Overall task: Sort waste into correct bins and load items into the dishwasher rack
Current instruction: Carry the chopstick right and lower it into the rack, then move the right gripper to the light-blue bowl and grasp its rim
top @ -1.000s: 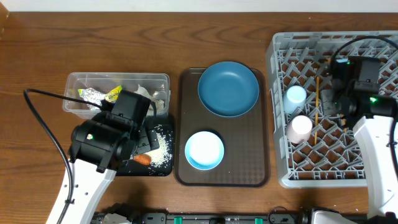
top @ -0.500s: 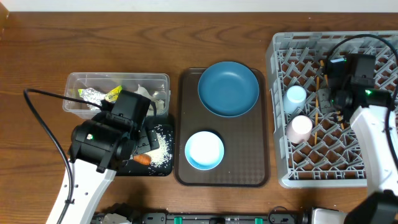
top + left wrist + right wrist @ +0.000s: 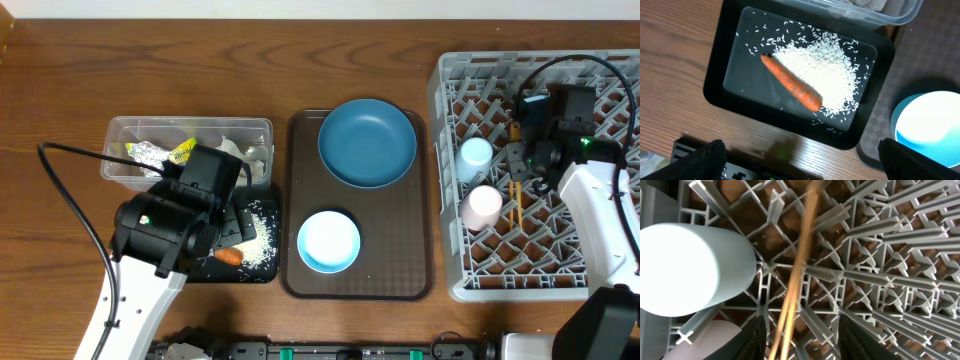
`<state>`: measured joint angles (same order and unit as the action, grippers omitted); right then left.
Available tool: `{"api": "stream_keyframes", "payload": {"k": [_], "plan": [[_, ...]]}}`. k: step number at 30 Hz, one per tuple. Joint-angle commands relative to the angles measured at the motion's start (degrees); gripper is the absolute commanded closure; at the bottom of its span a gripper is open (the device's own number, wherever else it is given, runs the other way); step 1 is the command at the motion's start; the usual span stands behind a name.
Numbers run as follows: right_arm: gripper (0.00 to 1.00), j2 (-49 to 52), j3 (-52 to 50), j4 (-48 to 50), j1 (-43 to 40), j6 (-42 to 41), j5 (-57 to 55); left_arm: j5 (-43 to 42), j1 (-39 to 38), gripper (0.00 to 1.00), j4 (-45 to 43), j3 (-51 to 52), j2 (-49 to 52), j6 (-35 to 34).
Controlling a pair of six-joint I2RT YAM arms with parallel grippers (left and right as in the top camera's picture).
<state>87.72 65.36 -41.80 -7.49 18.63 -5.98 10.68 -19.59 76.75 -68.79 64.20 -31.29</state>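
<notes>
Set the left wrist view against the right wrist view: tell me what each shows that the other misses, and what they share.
Only the left wrist: the black tray holding the carrot and rice, a corner of the clear tub, and the white bowl. Only the right wrist: the rack, the light blue cup, the pink cup and the chopsticks among its pegs. Shared: no object. Each shows its own open gripper, the left gripper and the right gripper, clamping nothing.

The right pincer (image 3: pixel 805 340) has shifted left over the dishwasher rack (image 3: pixel 520 287), its jaws parting around the wooden chopsticks (image 3: pixel 799 275).
</notes>
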Motion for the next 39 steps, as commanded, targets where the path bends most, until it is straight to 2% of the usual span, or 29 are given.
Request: {"api": "stream_keyframes", "payload": {"k": [1, 5, 8, 15, 18, 21, 27, 31, 39], "plan": [[0.53, -0.59, 0.55, -0.07, -0.35, -1.27, 0.28, 0.28, 0.28, 0.0, 0.35, 0.35, 0.15, 0.17], [0.54, -3.56, 0.85, -0.31, 0.0, -4.5, 2.19, 0.28, 0.28, 0.0, 0.35, 0.35, 0.15, 0.17], [0.55, -7.87, 1.18, -0.44, 0.87, -8.81, 7.93, 0.28, 0.28, 0.0, 0.35, 0.35, 0.15, 0.17], [0.59, -17.66, 1.18, -4.2, 3.67, -25.97, 25.29, 0.28, 0.28, 0.0, 0.35, 0.35, 0.15, 0.17], [0.61, -19.1, 1.18, -5.7, 5.66, -34.34, 31.69, 0.28, 0.28, 0.0, 0.35, 0.35, 0.15, 0.17], [0.61, -18.93, 1.16, -5.77, 9.49, -38.14, 34.97, 0.28, 0.28, 0.0, 0.35, 0.35, 0.15, 0.17], [0.61, -17.53, 1.14, -4.11, 21.22, -38.56, 32.98, 0.28, 0.28, 0.0, 0.35, 0.35, 0.15, 0.17], [0.63, -16.17, 1.11, -4.09, 29.2, -38.6, 26.38, 0.28, 0.28, 0.0, 0.35, 0.35, 0.15, 0.17], [0.62, -9.84, 1.09, -3.85, 43.21, -43.91, 14.47, 0.28, 0.28, 0.0, 0.35, 0.35, 0.15, 0.17]]}}
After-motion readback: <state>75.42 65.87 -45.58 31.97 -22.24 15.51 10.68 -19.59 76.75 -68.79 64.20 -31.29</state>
